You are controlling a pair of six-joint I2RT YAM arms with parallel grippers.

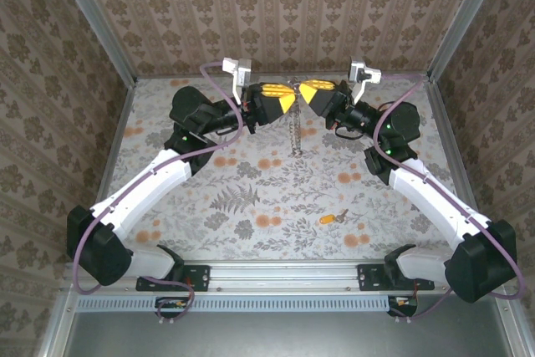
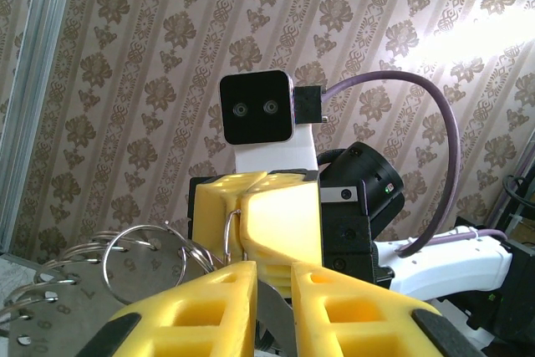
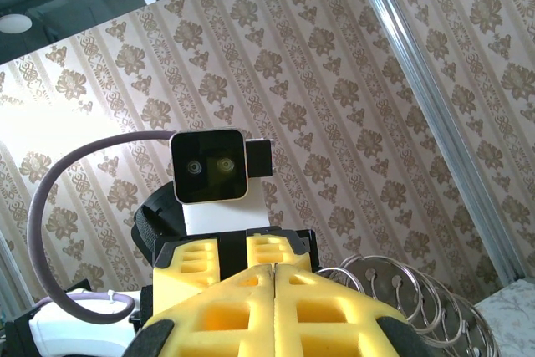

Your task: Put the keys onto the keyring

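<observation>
The keyring (image 1: 294, 127) is a flat grey plate with wire rings, hanging down over the back of the table from the spot where both grippers meet. My left gripper (image 1: 288, 98) is nearly shut, with a grey metal piece (image 2: 271, 310) of the keyring between its yellow fingers (image 2: 209, 307). My right gripper (image 1: 308, 94) faces it, pressed shut on a thin wire loop (image 2: 228, 236). Several wire rings on the grey plate (image 2: 142, 261) (image 3: 393, 286) stick out beside the jaws of the right gripper (image 3: 273, 277). The key (image 1: 329, 218), orange-headed with a short silvery blade, lies on the cloth at the front right, far from both grippers.
A floral cloth (image 1: 251, 198) covers the table. Patterned walls (image 1: 284, 6) with metal corner posts (image 1: 92, 14) close in the back and sides. Purple cables (image 1: 221, 135) loop off both wrists. The arm bases sit on the rail (image 1: 284, 277) at the near edge.
</observation>
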